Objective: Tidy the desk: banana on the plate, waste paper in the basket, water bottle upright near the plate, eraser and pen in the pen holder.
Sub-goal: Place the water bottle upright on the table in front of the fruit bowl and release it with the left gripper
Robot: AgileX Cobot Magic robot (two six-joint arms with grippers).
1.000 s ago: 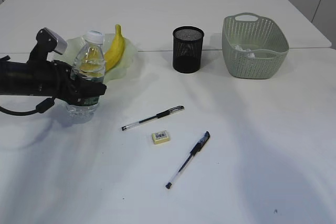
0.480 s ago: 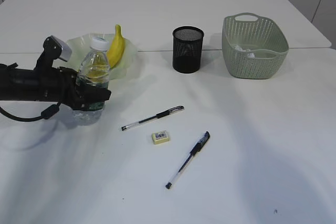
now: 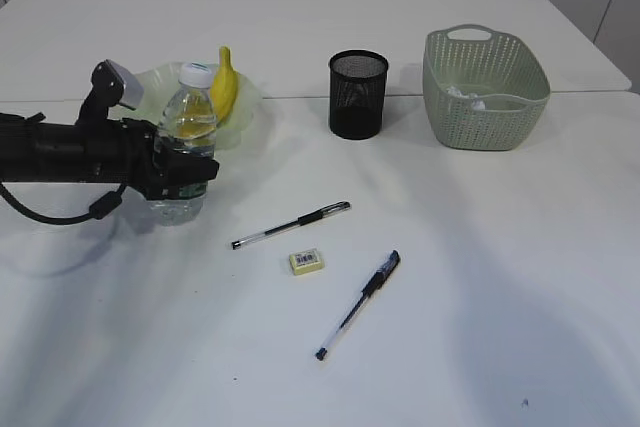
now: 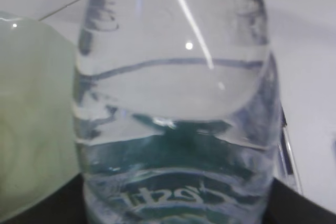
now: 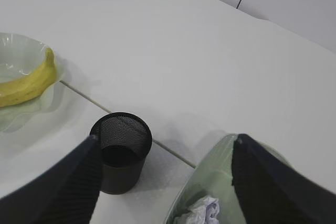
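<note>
surface (image 3: 480, 277): you have the wide white tabletop under everything, with a seam line running across behind the plate and the cup.
basket (image 3: 485, 97): you see the sage green woven-look basket at the back right, crumpled white paper (image 5: 202, 211) lying inside it.
left gripper (image 3: 185, 169): your left arm reaches in low from the left edge, its gripper clamped around the labelled lower part of the water bottle.
right gripper (image 5: 165, 182): you see its two dark fingers spread wide with nothing between them, above the basket and the pen holder.
plate (image 3: 248, 107): pale green ruffled glass dish at the back left, just behind the bottle.
banana (image 3: 224, 82): it lies in the plate, yellow, one tip pointing up and back.
water bottle (image 3: 187, 137): clear, white cap, upright in the left gripper just in front of the plate; you cannot tell whether its base touches the surface.
pen holder (image 3: 358, 94): black mesh cup between plate and basket, nothing visible inside.
pens: one (image 3: 292, 224) lies mid-surface, another (image 3: 359, 304) nearer the front.
eraser (image 3: 306, 261): small pale yellow block between the two pens.
</note>
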